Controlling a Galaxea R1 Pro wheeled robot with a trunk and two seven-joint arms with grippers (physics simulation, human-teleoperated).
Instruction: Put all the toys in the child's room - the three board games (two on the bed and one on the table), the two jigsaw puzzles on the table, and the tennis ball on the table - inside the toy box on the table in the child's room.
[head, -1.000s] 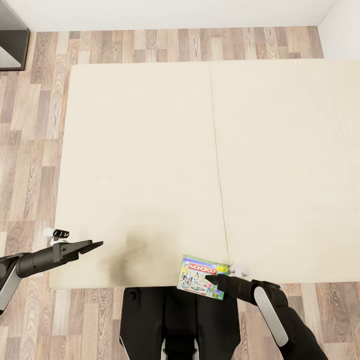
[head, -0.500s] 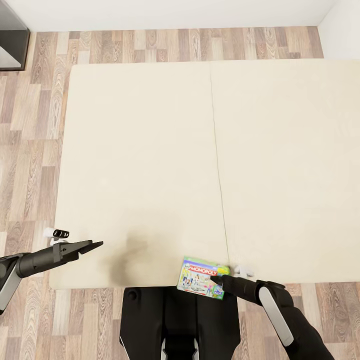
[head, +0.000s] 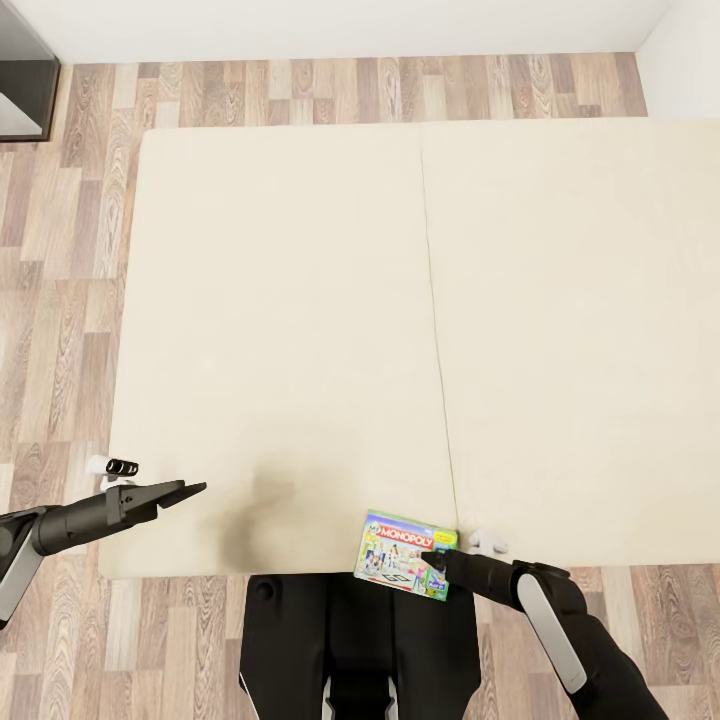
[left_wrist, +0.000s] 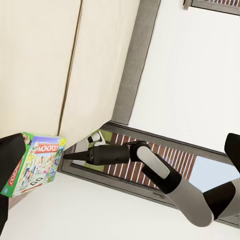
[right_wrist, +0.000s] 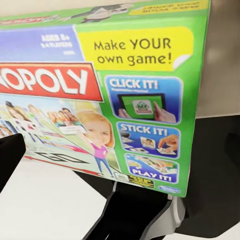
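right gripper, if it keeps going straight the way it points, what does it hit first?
The Monopoly box. The right gripper points along the near edge of the bed with its tip already at the box; whether it touches is unclear.

Between the earliest head view and the present one, the right gripper (head: 437, 560) has shifted slightly toward the robot's right and toward the near edge of the bed (head: 300, 330). Its forearm now sits lower and further right in the head view. The Monopoly board game (head: 404, 553) has moved marginally with it: half a second ago the carton appeared tilted, with its far edge foreshortened. It now lies flatter in appearance, with its printed face fully legible, close to its pose in the earliest picture. Its near edge overhangs the edge of the bed. The fingertips of the right gripper sit at the carton's right near corner.
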